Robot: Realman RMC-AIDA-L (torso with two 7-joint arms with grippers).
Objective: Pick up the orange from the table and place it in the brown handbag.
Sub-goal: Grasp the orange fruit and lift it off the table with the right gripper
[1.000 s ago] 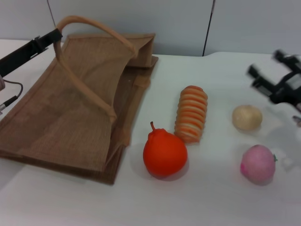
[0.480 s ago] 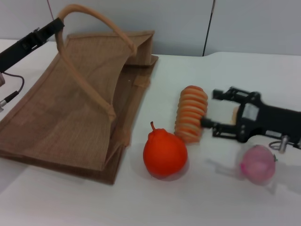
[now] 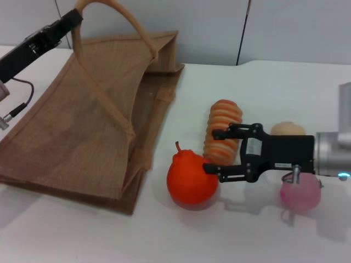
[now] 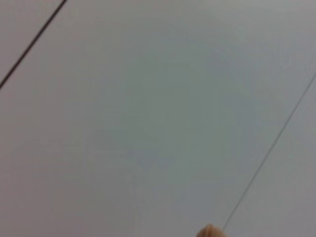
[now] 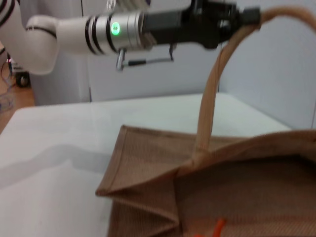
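Head view, nearest first: the orange (image 3: 191, 179) sits on the white table (image 3: 258, 241) just right of the brown handbag's lower corner, a bright orange-red fruit with smooth matte skin, fat and round at the base and narrowing to a bulging top. Its long axis stands nearly upright, and the short dark stem (image 3: 178, 146) tips slightly toward the bag. The right gripper (image 3: 210, 151) reaches in from the right, lying low and level, its black fingers spread wide — the nearer fingertip (image 3: 209, 168) touches or all but touches the orange's right shoulder, while the farther one lies across the striped roll (image 3: 223, 126), so nothing is held between them. Beside the gripper's body lie a pink ball (image 3: 301, 193) and, a little farther back, a beige ball (image 3: 287, 129) partly hidden by it. The striped roll lies lengthwise, running away from the camera. The brown handbag (image 3: 93, 131) lies slumped on the left — woven tan jute, its mouth turned toward the fruit. At the far left the left gripper (image 3: 71, 21) is clamped on one rope handle (image 3: 104, 11), raised above the bag; the right wrist view shows the same grip from the other side, the left gripper (image 5: 247, 17) closed on the handle (image 5: 217, 74).
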